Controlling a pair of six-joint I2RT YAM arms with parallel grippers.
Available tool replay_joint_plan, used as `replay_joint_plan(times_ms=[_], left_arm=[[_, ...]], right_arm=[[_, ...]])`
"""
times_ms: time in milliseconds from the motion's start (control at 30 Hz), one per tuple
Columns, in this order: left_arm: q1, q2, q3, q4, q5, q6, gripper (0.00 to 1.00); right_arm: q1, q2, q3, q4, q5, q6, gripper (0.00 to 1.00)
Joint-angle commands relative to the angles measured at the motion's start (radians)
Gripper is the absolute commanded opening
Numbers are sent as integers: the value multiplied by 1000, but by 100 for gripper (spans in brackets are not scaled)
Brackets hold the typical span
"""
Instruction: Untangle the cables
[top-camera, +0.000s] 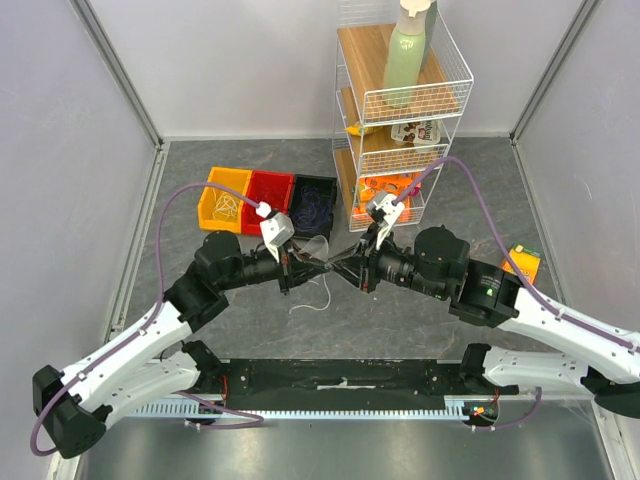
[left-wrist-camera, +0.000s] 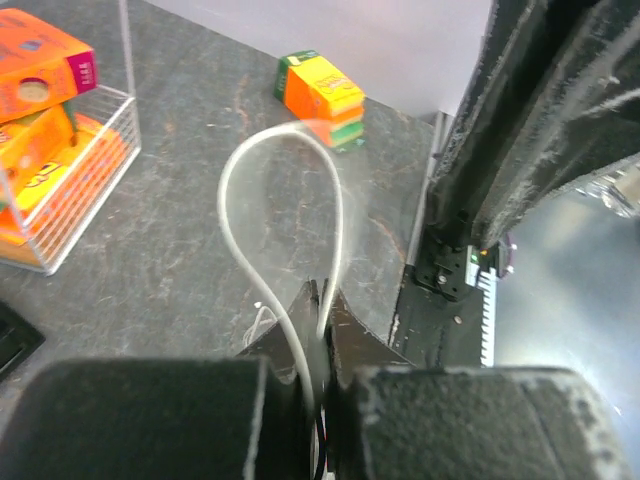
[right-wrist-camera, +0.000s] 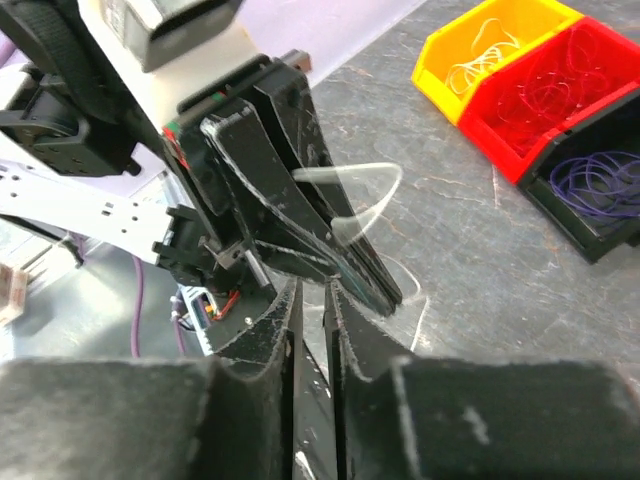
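Left gripper (left-wrist-camera: 320, 305), bottom centre, pinches the white cable (left-wrist-camera: 223, 200) loop; right gripper (right-wrist-camera: 312, 295) looks closed too, on what I can't tell. Ease them apart slowly.

Pale walls (top-camera: 250, 70), mottled grey tabletop (top-camera: 400, 325), wire rack (top-camera: 420, 103), perhaps wooden-shelved

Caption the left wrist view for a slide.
Left pincer shut on a white cable loop above the grey table.
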Motion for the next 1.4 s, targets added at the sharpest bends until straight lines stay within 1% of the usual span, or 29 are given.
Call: replay_joint_plan(times_ms=[0, 67, 100, 167, 200, 233, 267, 367, 467, 533, 567, 667, 733, 767, 867, 900, 933, 1033, 1100, 1200, 1300, 1367], left_arm=[[0, -30, 36, -38, -157, 29, 2], [2, -13, 64, -103, -244, 24, 2], [4, 1, 84, -133, -316, 18, 2], [14, 36, 127, -210, -462, -7, 2], [32, 57, 148, -233, -513, -20, 2], [60, 80, 179, -258, -551, -37, 2], [97, 109, 205, -275, -553, -62, 2], [271, 200, 277, -318, -550, -158, 2], [440, 297, 323, -283, -553, -237, 2], [500, 376, 377, -267, -654, -248, 2], [510, 408, 400, -247, -712, -237, 2], [543, 546, 473, -151, -812, -166, 2], [571, 640, 565, -152, -826, -125, 2], [576, 689, 604, -117, -857, -81, 2], [585, 818, 673, -83, -927, 66, 2], [588, 847, 682, -80, -937, 100, 1], [591, 872, 676, -34, -925, 142, 2], [597, 918, 603, 98, -866, 238, 2], [620, 936, 586, 98, -808, 217, 2], [648, 949, 550, 97, -744, 139, 2], [652, 973, 552, 58, -742, 119, 2], [652, 1011, 595, -4, -730, 115, 2]], right_arm=[[1, -36, 5, -34, 126, -16, 37], [1, -52, 21, -116, 227, -31, 63], [1, -72, 25, -142, 289, -34, 71], [1, -111, 25, -187, 381, -40, 80], [1, -135, 24, -204, 421, -40, 83], [1, -155, 18, -219, 446, -42, 85], [1, -180, 15, -230, 467, -44, 87], [0, -236, 4, -258, 493, -39, 87], [1, -281, -10, -287, 498, -22, 87], [1, -304, -27, -299, 496, -2, 87], [3, -316, -36, -302, 492, 8, 87], [1, -361, -60, -313, 481, 39, 87], [1, -390, -65, -325, 483, 55, 87], [1, -407, -64, -334, 486, 62, 87], [1, -442, -59, -359, 496, 81, 86], [1, -456, -56, -368, 499, 88, 86], [1, -465, -54, -376, 504, 94, 86], [1, -496, -56, -396, 524, 111, 86], [1, -507, -56, -402, 536, 116, 86], [1, -504, -51, -407, 542, 118, 86], [1, -481, -50, -407, 544, 116, 86], [1, -464, -48, -403, 541, 114, 86]])
